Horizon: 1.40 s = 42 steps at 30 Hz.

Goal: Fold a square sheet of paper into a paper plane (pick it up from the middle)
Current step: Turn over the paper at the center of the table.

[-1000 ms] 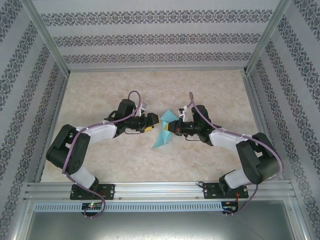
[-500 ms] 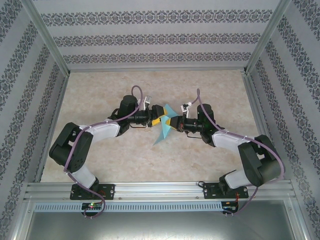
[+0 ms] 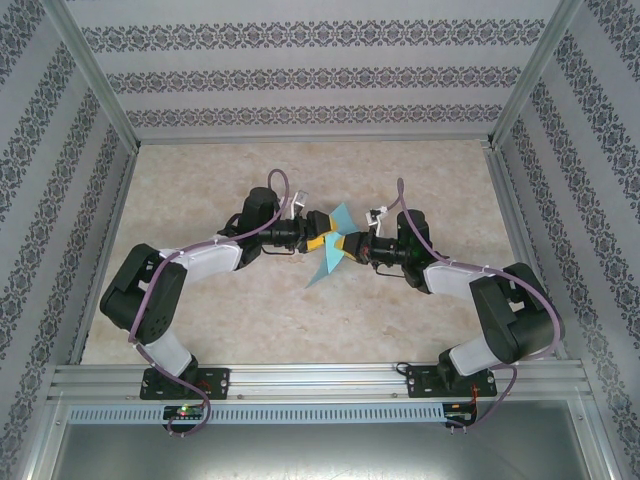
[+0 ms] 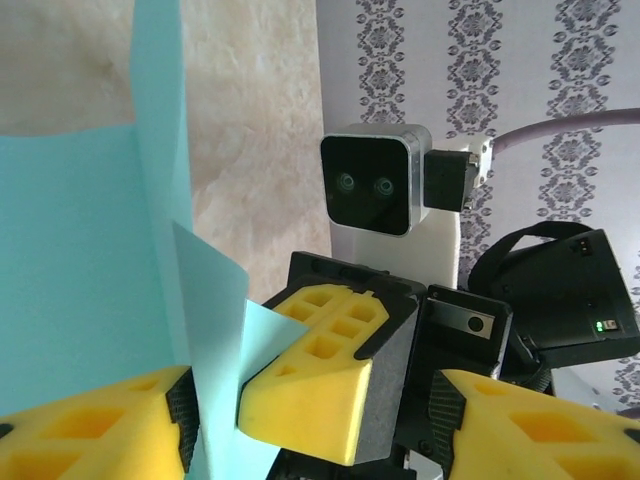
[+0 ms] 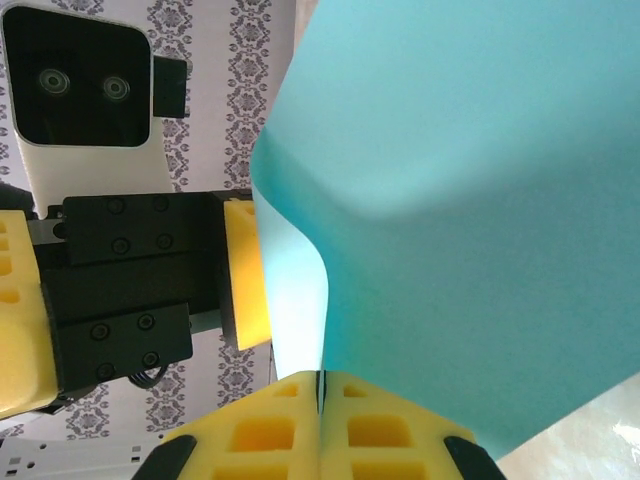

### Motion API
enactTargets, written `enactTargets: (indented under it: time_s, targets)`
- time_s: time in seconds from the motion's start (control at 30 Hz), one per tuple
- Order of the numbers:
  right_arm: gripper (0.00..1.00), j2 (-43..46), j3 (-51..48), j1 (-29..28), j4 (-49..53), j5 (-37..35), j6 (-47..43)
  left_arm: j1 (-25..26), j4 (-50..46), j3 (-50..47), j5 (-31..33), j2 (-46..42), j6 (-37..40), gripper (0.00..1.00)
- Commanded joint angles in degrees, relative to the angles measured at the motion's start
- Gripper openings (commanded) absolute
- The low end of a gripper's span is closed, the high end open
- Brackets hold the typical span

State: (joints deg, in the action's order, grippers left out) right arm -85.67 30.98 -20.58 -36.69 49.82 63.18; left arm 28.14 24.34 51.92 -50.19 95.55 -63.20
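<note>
Paper plane [image 3: 330, 252], pointed, seemingly part-folded, aloft above table [image 3: 200, 180] centre. Right gripper [image 5: 320, 388] clamped on its fold; left gripper [image 3: 316, 241] jaws apart astride it, gripping nothing. Final creases likely left.

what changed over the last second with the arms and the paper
The left gripper moved right and forward, its open fingers now straddling the paper plane. The right gripper carried the plane slightly forward too. Unchanged: right fingers shut on the plane.
</note>
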Motion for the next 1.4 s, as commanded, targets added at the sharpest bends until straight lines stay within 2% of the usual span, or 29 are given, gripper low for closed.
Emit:
enactTargets:
  time_s: [0.0, 0.53, 0.77, 0.9, 1.03, 1.2, 1.3, 1.37]
  targets:
    - [0.02, -0.18, -0.75, 0.51, -2.26, 0.71, 0.34, 0.69, -4.90, 1.89, -1.07, -0.10, 4.42, 0.62]
    - [0.03, -0.17, -0.22, 0.65, -2.11, 1.28, 0.67, 0.75, -11.99, 4.35, -1.97, 2.36, 8.95, 0.25]
    - [0.07, 0.43, -0.08, 0.71, -0.75, 1.02, 0.26, 0.78, -12.43, 4.53, -2.05, 2.49, 9.33, 0.05]
    - [0.18, 2.23, -0.12, 0.85, 2.79, 0.25, -1.58, 0.78, -12.13, 4.76, -1.85, 2.45, 8.89, 0.00]
    - [0.41, 7.71, -0.12, 1.95, 14.10, -2.64, -7.17, 0.78, -12.11, 5.10, -1.30, 2.28, 8.77, 0.00]
    - [0.50, 15.33, -0.50, 2.56, 28.33, -6.78, -11.24, 0.78, -11.08, 5.32, -0.70, 2.26, 7.78, 0.00]
    - [0.57, 17.20, -2.83, 1.92, 25.32, -7.36, -6.94, 0.78, -9.19, 5.15, -0.78, 2.89, 6.34, 0.00]
    - [0.68, 17.77, -4.13, 0.72, 20.77, -7.80, -3.19, 0.78, -8.05, 5.00, -0.96, 3.06, 5.57, 0.00]
